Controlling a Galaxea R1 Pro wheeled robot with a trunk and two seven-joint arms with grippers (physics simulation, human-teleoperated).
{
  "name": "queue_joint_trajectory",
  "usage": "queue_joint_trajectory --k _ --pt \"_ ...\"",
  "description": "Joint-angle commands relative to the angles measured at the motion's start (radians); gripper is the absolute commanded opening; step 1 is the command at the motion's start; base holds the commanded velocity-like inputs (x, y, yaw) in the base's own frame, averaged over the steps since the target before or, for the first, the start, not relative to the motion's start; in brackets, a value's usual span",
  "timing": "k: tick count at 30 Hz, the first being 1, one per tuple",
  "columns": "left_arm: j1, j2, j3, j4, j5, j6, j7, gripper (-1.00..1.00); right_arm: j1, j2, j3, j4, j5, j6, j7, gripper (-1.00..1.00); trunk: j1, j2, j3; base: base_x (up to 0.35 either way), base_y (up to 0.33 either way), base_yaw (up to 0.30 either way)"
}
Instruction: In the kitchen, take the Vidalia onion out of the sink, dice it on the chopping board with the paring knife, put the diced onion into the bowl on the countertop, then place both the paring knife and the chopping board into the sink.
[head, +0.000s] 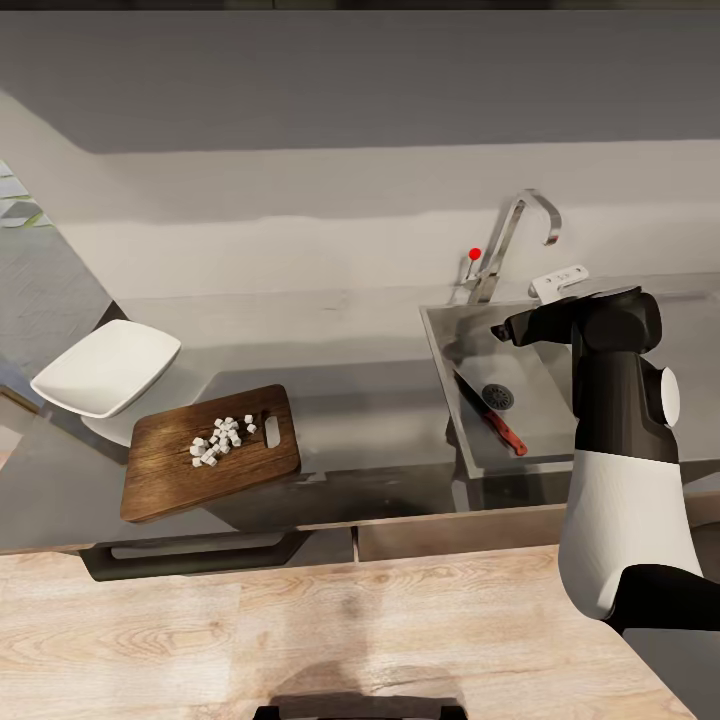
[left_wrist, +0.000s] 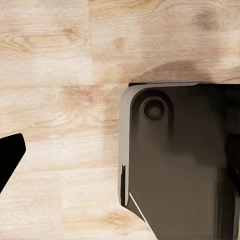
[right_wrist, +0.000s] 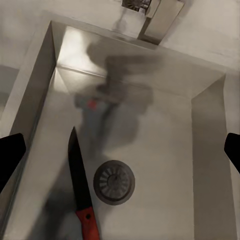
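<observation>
While the right gripper (right_wrist: 120, 150) hangs wide open and empty above the matte grey rectangular sink (head: 455, 345), the red-handled, dark-bladed paring knife (head: 490, 411) lies inside, at nine o'clock of the round drain (head: 498, 397). Tiny white onion cubes (head: 220, 439) rest on the brown wooden chopping board (head: 170, 475). I cannot tell the left gripper's state.

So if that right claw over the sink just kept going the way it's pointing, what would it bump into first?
Most likely the sink floor. The right gripper looks straight down into the basin, fingers spread wide. The paring knife and the drain lie just off its centre line, so it might catch those; depth is hard to judge.
</observation>
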Motion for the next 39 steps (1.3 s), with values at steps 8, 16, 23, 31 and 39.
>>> queue_joint_trajectory --k 8,16,23,31,39 --pt "-0.002 -0.001 -0.006 0.005 0.011 -0.001 -0.008 1.00 -0.001 -0.002 0.000 0.001 0.009 0.002 0.010 1.00 0.001 -0.002 -0.001 -0.082 0.037 0.000" --pt "-0.002 -0.002 -0.005 0.004 0.011 -0.001 -0.008 1.00 -0.001 -0.002 0.000 0.001 0.009 0.002 0.010 1.00 0.001 -0.002 -0.001 -0.241 0.180 0.000" --pt "-0.002 -0.002 -0.006 0.005 0.011 -0.001 -0.008 1.00 -0.001 0.000 0.000 0.001 0.008 0.001 0.011 1.00 0.001 -0.002 -0.001 -0.139 0.258 0.000" --pt "-0.002 -0.002 -0.006 0.005 0.011 -0.001 -0.008 1.00 -0.001 0.000 0.000 0.001 0.007 0.000 0.012 1.00 0.001 -0.002 -0.001 -0.015 0.284 0.000" --pt "-0.002 0.017 -0.004 0.005 0.012 0.005 -0.007 1.00 -0.001 0.001 0.000 0.027 0.004 -0.001 0.013 1.00 0.001 -0.002 -0.001 0.000 0.170 0.000"
